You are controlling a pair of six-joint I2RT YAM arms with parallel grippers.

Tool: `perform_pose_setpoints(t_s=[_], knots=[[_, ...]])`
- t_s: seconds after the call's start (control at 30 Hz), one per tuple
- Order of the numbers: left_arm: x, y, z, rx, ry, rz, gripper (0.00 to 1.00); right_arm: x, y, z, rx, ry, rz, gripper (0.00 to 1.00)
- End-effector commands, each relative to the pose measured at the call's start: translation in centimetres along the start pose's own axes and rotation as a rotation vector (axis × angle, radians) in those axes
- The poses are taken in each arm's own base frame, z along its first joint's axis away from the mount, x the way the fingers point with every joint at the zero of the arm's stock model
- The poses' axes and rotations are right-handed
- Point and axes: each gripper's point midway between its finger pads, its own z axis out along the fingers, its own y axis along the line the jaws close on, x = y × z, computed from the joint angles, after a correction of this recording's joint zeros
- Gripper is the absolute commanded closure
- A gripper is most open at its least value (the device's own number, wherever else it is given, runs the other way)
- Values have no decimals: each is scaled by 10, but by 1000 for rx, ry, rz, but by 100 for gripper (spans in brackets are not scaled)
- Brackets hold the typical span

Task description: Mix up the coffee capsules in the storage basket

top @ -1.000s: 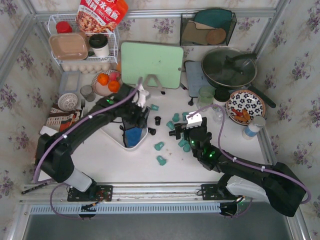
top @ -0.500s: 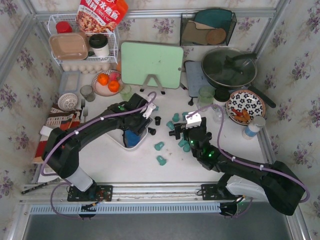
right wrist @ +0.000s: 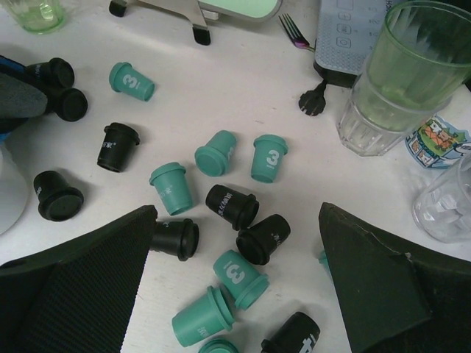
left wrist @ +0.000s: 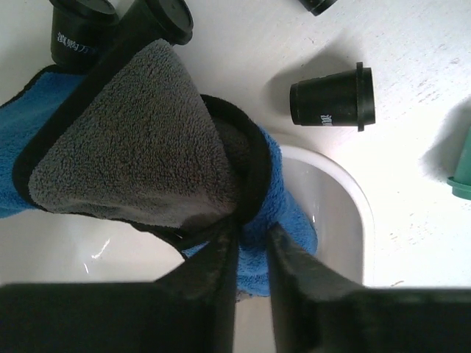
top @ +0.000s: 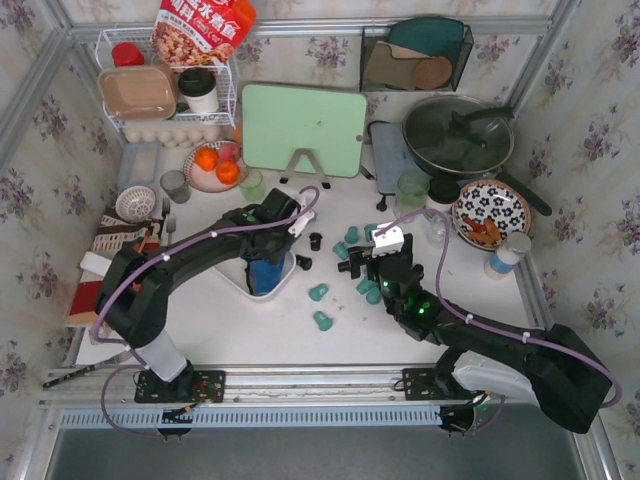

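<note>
The storage basket point(top: 228, 276) is a white dish left of centre, with a blue and grey cloth point(top: 265, 272) lying in it. My left gripper point(top: 272, 250) reaches down into it. In the left wrist view, the left gripper point(left wrist: 252, 239) is shut on the cloth's blue edge point(left wrist: 283, 213) just inside the basket rim point(left wrist: 355, 213). A black coffee capsule point(left wrist: 331, 95) lies outside the rim. Several teal and black coffee capsules point(right wrist: 271, 157) are scattered on the table. My right gripper point(right wrist: 237, 213) hovers open above them, holding nothing.
A green cutting board point(top: 303, 128) stands at the back, beside a lidded pan point(top: 458, 135) and a patterned plate point(top: 490, 210). Stacked green cups point(right wrist: 412, 66) stand close to the right of the capsules. A wire rack point(top: 165, 95) and a plate of oranges point(top: 215, 165) are at the back left.
My left gripper has swung a little right and lower over the basket, and its jaws have come together on the cloth. The right arm and the capsules have not moved.
</note>
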Motion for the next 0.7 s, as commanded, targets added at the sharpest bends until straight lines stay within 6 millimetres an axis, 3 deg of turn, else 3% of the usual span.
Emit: perform_pose_setpoints(t_s=[0.0, 0.07, 0.17, 0.3, 0.4, 0.53, 0.67], knots=[[-9, 4, 4, -12, -19, 10, 87, -11, 2, 0, -8, -28, 26, 0], [-13, 6, -2, -22, -31, 14, 100, -12, 1, -1, -7, -31, 26, 0], [-24, 17, -29, -76, -102, 13, 100, -17, 2, -3, -17, -44, 38, 0], [-42, 28, -83, -131, -291, 40, 100, -26, 9, -8, -76, -84, 54, 0], [-55, 24, -123, -117, -451, 71, 100, -36, 21, -15, -172, -146, 58, 0], [-61, 8, -149, -39, -549, 96, 100, -53, 50, -37, -400, -319, -5, 0], [-69, -8, -168, 47, -632, 107, 100, -81, 69, -76, -585, -605, -77, 0]])
